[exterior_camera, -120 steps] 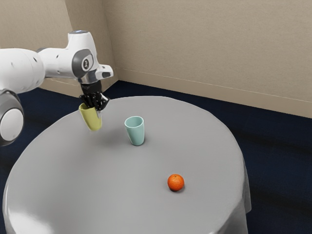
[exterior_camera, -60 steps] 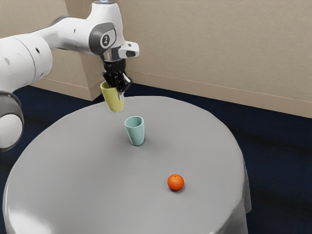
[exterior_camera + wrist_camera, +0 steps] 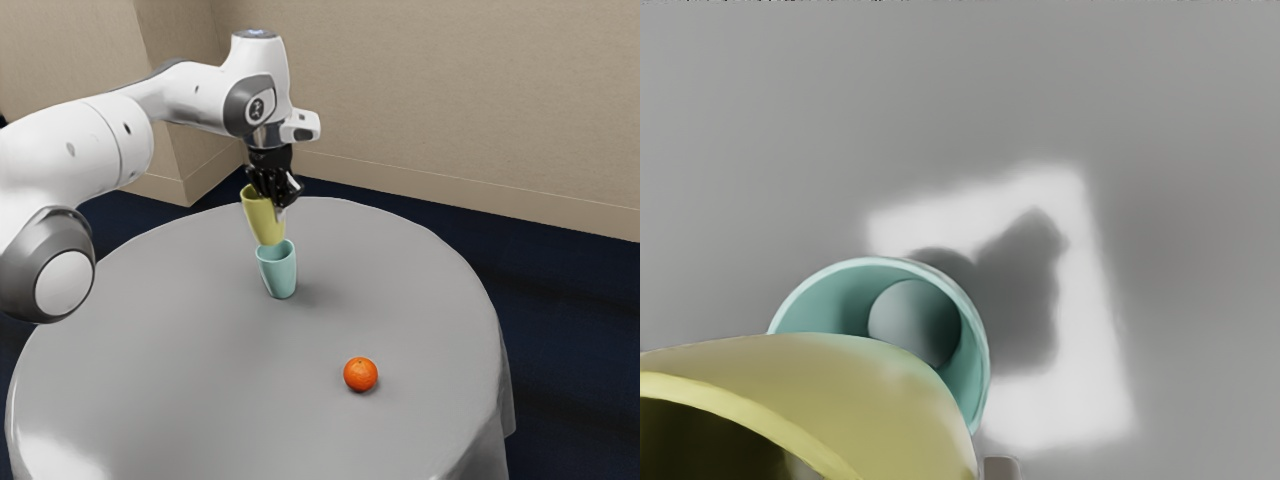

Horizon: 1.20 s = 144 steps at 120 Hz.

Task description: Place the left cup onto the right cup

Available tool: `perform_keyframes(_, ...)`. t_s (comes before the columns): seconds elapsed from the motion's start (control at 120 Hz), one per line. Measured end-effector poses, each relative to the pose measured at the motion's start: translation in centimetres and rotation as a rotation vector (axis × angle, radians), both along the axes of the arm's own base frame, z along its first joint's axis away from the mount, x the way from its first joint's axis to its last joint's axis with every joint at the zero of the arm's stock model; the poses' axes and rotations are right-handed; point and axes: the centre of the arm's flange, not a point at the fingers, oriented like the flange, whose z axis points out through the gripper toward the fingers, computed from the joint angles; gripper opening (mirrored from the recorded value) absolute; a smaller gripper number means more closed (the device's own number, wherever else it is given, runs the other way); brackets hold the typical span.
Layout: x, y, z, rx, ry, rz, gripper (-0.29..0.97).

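- yellow-green cup (image 3: 263, 222): plain
- teal cup (image 3: 278, 272): plain, same inside
- fruit (image 3: 361, 374): bright orange
- table (image 3: 180, 390): flat grey
- gripper (image 3: 273, 197): blk
- arm (image 3: 100, 140): white, grey joints
- wall (image 3: 450, 90): beige
- floor (image 3: 570, 300): dk navy

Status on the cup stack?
End effector shut on yellow cup. Cup tilted, base at teal cup mouth, not released. Orange far aside, path clear.
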Motion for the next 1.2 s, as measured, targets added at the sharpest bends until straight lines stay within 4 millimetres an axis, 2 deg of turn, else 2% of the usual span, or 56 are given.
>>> perform_keyframes(0.267, 0.6, 0.0, -2.8, 0.002, -0.002, 0.004, -0.11)
perform_keyframes(0.533, 0.8, 0.2, -4.3, 0.010, -0.001, 0.009, -0.11)
perform_keyframes(0.733, 1.0, 0.2, -6.8, 0.009, 0.003, 0.013, -0.10)
perform_keyframes(0.8, 1.1, 0.2, -7.4, 0.005, 0.003, 0.014, -0.01)
perform_keyframes(0.992, 1.3, 0.1, -7.3, -0.013, -0.018, 0.018, 0.38)
perform_keyframes(1.2, 0.8, 0.0, -3.9, -0.023, -0.053, 0.015, 0.57)
